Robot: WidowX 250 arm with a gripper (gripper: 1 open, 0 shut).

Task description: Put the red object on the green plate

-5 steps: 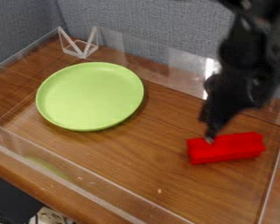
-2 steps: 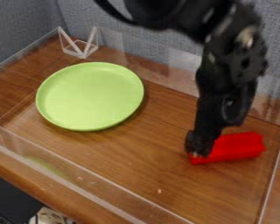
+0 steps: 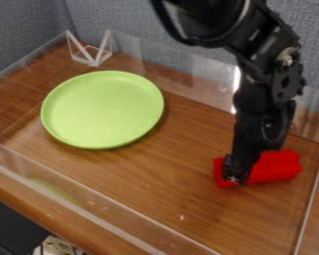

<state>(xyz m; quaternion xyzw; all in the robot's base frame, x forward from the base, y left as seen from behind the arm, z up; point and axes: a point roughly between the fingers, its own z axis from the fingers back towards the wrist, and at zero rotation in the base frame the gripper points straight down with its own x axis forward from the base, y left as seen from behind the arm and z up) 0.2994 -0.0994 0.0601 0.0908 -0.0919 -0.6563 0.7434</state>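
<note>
The red object (image 3: 283,165) lies on the wooden tabletop at the right, near the clear side wall. My gripper (image 3: 242,167) points steeply down and has come low over the block's left half, its dark fingers standing apart on either side of it, open. The arm hides the block's middle; red shows on both sides of the fingers. Whether the fingers touch the block I cannot tell. The green plate (image 3: 103,108) rests at the left, bare, well apart from the block and the gripper.
Low clear plastic walls (image 3: 189,70) ring the wooden table (image 3: 149,179). A small white wire stand (image 3: 91,47) sits in the back left corner behind the plate. The black arm (image 3: 255,60) reaches in from the top right.
The gripper has sunk from above the block's left end down over the block, and its jaws have spread from narrow to wide. The block and plate stay where they were.
</note>
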